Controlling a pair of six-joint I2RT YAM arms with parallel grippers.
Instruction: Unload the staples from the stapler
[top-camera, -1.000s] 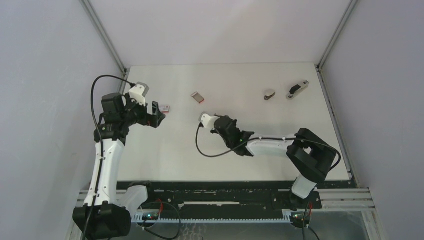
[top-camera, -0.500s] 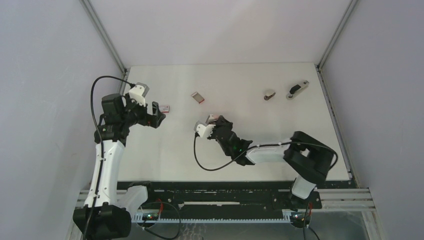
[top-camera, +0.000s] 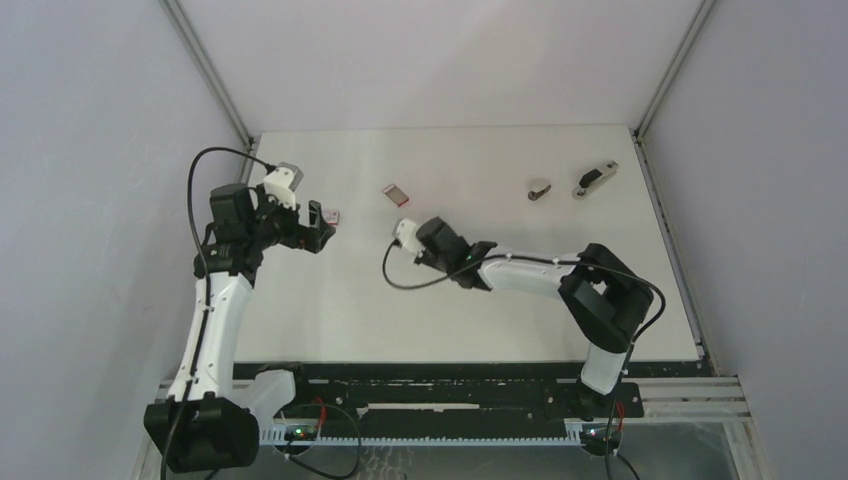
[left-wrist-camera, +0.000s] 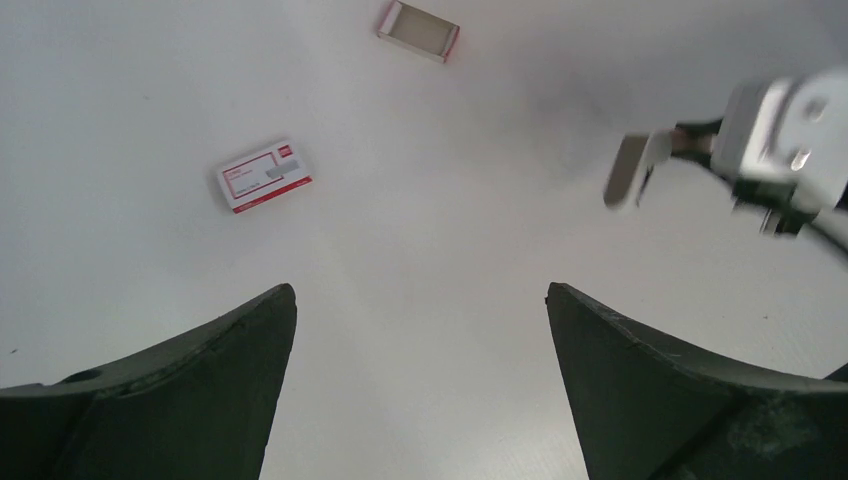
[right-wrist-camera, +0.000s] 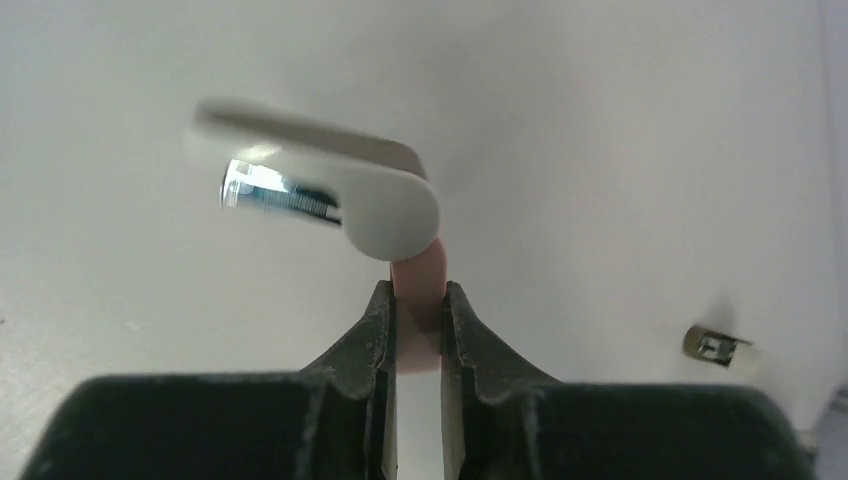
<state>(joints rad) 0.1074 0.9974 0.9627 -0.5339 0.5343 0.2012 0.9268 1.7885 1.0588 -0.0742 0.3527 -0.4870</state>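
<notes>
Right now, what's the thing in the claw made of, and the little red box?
The stapler in the right claw looks like smooth white and pink plastic, with a glinting, probably metal part inside. The red-and-white box looks like matte printed cardboard.

The stapler (right-wrist-camera: 390, 200) — white arm swung open off its pink base — hangs aloft, metal glinting inside.

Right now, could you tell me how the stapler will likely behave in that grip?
The right gripper pinches the stapler by its narrow pink end, so it may pivot. Its white arm is swung out, so it probably flops on a hinge. Small, seemingly plastic: likely light.
</notes>
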